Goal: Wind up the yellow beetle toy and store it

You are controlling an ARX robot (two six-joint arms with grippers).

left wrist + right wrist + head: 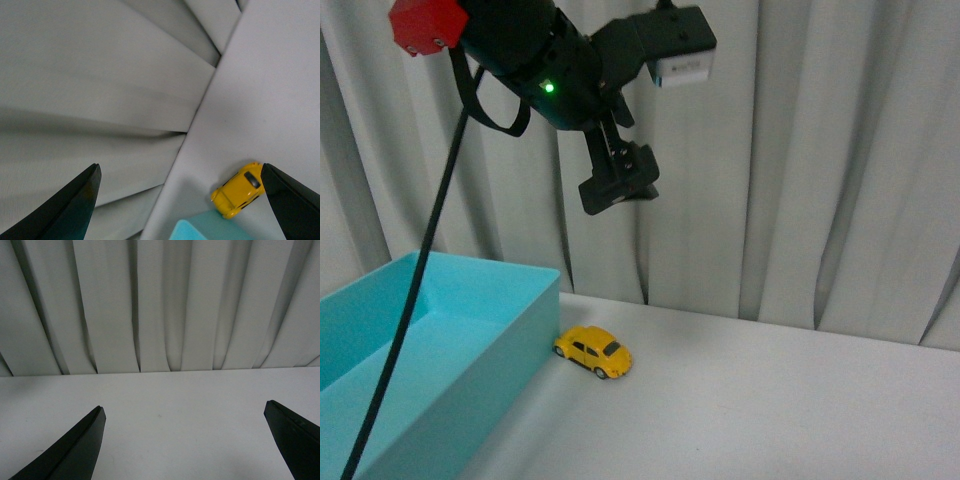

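The yellow beetle toy (593,351) stands on its wheels on the white table, right beside the far right corner of a teal box (440,330). My left gripper (618,190) hangs open high above the toy, well clear of the table. In the left wrist view the yellow beetle toy (238,189) shows far below, close to one dark finger (292,205), with the left gripper (179,167) holding nothing. The right gripper (184,405) is open and empty over bare table; the front view does not show it.
The teal box (200,227) is open-topped, and nothing shows inside the part in view. Grey pleated curtains (800,150) hang along the table's back edge. A black cable (410,300) runs down from the left arm across the box.
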